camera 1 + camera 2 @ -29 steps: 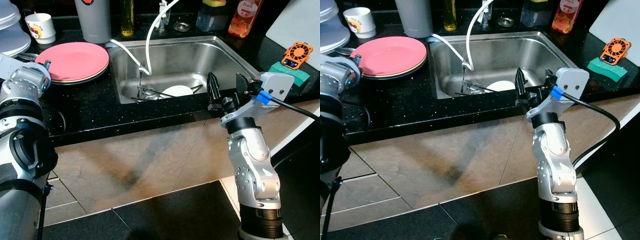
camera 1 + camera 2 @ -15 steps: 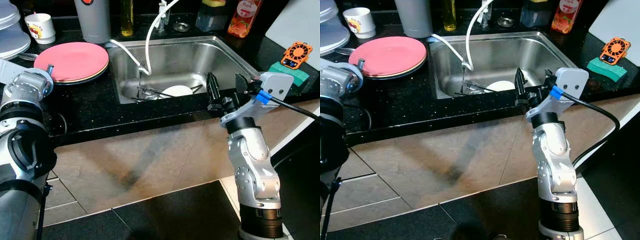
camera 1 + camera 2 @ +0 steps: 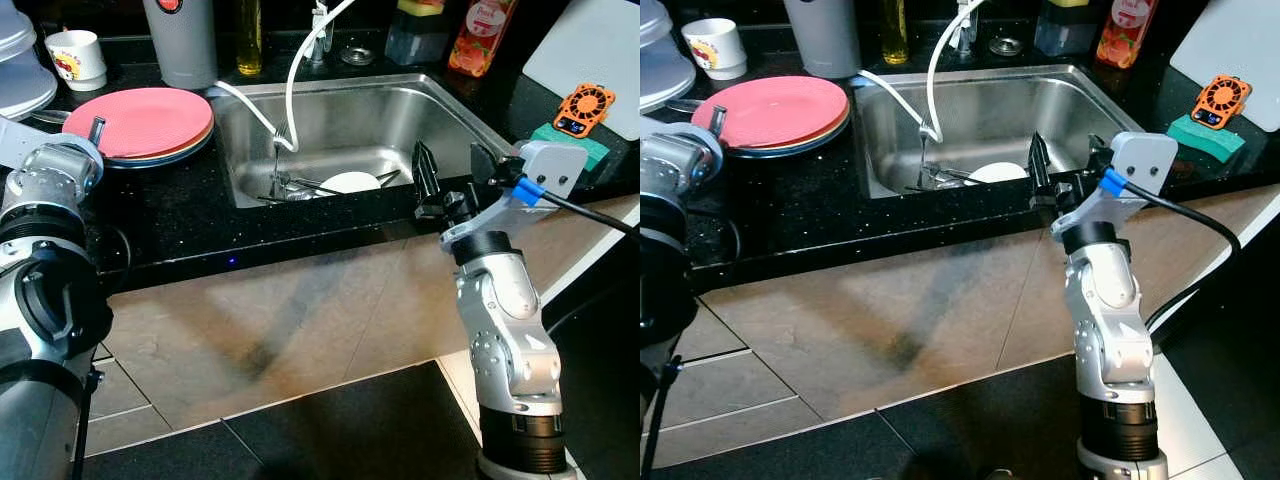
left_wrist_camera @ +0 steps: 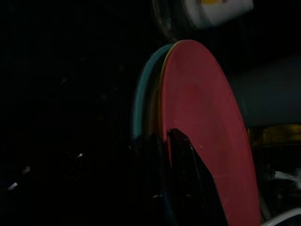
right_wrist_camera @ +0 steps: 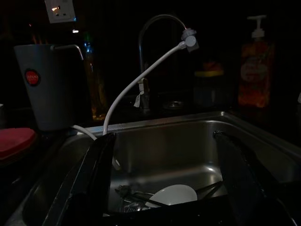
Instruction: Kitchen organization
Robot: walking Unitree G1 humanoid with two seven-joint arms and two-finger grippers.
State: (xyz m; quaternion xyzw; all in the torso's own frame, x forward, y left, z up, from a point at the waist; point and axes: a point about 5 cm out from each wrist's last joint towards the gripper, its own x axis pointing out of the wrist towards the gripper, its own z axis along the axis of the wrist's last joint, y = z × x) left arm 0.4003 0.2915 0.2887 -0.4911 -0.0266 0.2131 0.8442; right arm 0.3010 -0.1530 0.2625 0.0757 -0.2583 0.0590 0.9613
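A stack of plates with a pink plate (image 3: 140, 118) on top lies on the black counter (image 3: 180, 215), left of the steel sink (image 3: 455, 105). My left gripper (image 4: 164, 160) is shut on the near rim of that stack, one finger (image 3: 95, 128) lying over the pink plate. In the sink lie a white plate (image 3: 352, 182) and some cutlery (image 3: 295, 186), with a white hose (image 3: 292, 85) hanging over them. At the sink's front right edge my right gripper (image 3: 447, 152) hangs open with nothing between its fingers, pointing into the basin.
Behind the plates stand a grey cup (image 3: 185, 40) and a white mug (image 3: 78, 55). An oil bottle (image 3: 250, 35) and an orange bottle (image 3: 475, 40) line the back. A green sponge (image 3: 560, 138), an orange fan (image 3: 577, 110) and a white board (image 3: 590, 50) sit to the right.
The head view has shifted slightly. Both arms stay where they were, and the plates have not moved.
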